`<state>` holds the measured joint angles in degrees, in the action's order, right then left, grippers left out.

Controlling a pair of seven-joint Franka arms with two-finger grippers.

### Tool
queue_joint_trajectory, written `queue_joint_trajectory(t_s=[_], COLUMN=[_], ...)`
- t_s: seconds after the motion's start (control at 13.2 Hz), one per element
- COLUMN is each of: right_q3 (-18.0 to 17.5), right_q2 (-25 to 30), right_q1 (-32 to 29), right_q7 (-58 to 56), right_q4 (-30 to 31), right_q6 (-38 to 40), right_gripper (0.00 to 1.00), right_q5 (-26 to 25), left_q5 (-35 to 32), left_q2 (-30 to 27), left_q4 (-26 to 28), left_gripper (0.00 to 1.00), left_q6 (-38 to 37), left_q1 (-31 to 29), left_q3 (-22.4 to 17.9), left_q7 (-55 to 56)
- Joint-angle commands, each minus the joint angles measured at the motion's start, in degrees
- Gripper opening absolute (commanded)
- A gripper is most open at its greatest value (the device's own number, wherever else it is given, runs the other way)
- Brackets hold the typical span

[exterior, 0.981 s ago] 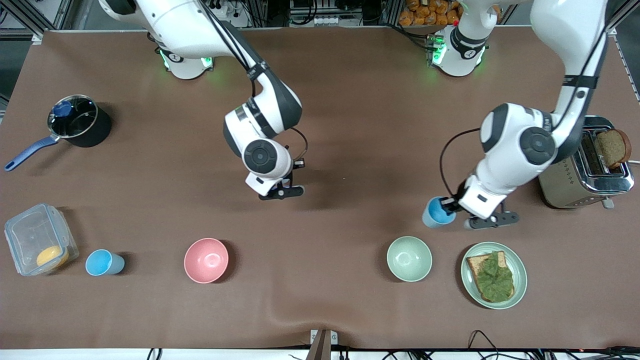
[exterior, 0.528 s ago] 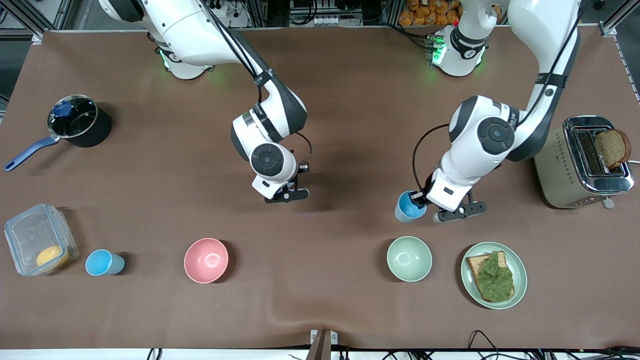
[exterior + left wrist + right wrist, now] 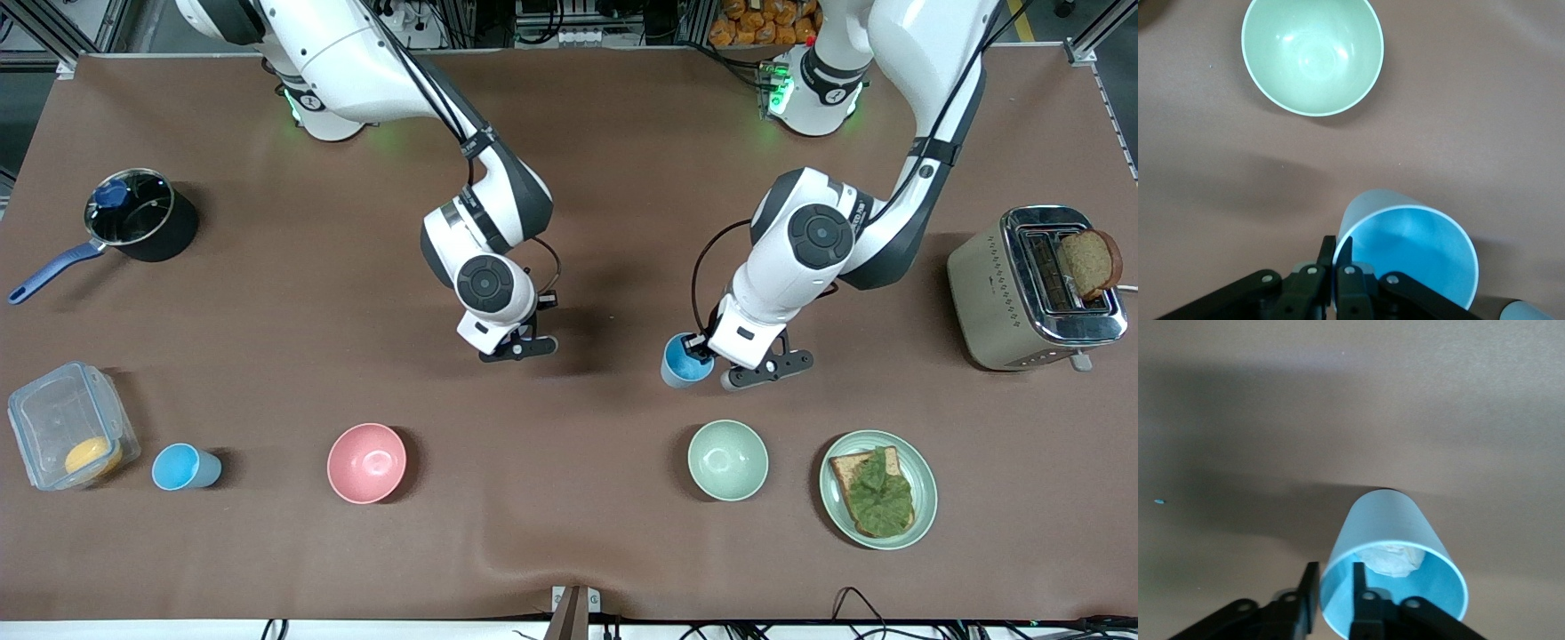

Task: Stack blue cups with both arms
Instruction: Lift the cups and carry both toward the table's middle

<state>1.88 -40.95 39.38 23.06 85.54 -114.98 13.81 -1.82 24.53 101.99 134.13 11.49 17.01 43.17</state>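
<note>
Open counter [image 3: 613, 293] lies between the two arms, nothing standing there. Nearer the front camera, pink bowl [image 3: 366, 463] and green bowl [image 3: 727, 460] flank another bare gap.

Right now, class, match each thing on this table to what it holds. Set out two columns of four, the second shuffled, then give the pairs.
1 toaster
2 green plate
3 clear container
4 left gripper

a blue cup
b orange piece
c brown bread slice
d bread under green leaf

Pairs: 1-c, 2-d, 3-b, 4-a.
</note>
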Motion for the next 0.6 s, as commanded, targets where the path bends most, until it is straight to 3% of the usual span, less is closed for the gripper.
queue_joint_trajectory(t_s=[0.0,0.15,0.53], right_q3=[0.76,0.94,1.2], right_q2=[-0.45,0.17,1.75], right_q1=[0.61,-0.18,-6.5], right_q7=[0.23,0.05,-0.56], right_q4=[-3.0,-6.07,-15.05], right_q6=[0.8,3.95,21.53], right_gripper=[1.0,1.0,1.0], right_q5=[0.6,0.78,0.87], left_q5=[-1.08,-1.17,-1.09], left_q2=[0.61,0.52,-0.36], left_q4=[-1.62,-1.45,-1.53], left_gripper=[0.0,0.0,0.0], left_q6=[-0.98,-1.07,-1.42], left_q1=[0.82,0.9,6.16], left_q3=[-0.13,-0.13,-0.22], left_q7=[1.83,1.83,10.06])
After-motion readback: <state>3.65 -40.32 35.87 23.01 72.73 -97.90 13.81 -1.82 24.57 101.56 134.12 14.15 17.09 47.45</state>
